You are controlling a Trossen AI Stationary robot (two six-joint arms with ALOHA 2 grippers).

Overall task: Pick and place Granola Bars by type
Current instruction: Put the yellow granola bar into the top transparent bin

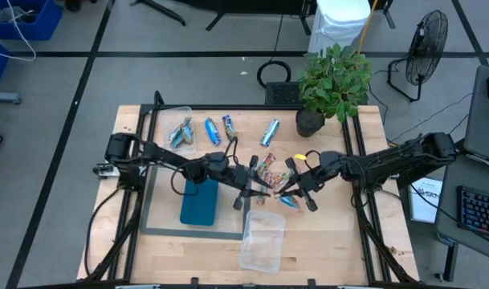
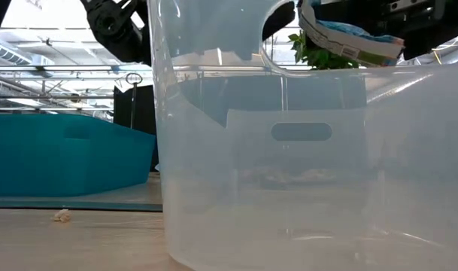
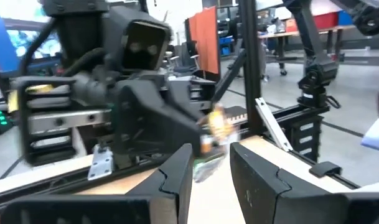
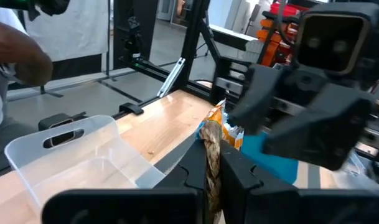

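Wooden table (image 1: 324,241), granola bar (image 4: 212,149) pinched in right gripper (image 4: 213,163); left gripper (image 3: 209,163) seemingly touching it

Both arms reach inward over the middle of the table, grippers nearly meeting; left arm stretches from the left edge toward centre, wrist high, left gripper (image 1: 258,191) facing the right one, fingers (image 3: 177,177) parted with a narrow gap between them; right arm stretches from the right edge, elbow raised, right gripper (image 1: 288,189) just beside the left, fingers (image 4: 195,165) pressed close together, clamped on a multicoloured wrapped bar (image 4: 210,146); both wrists roughly level.
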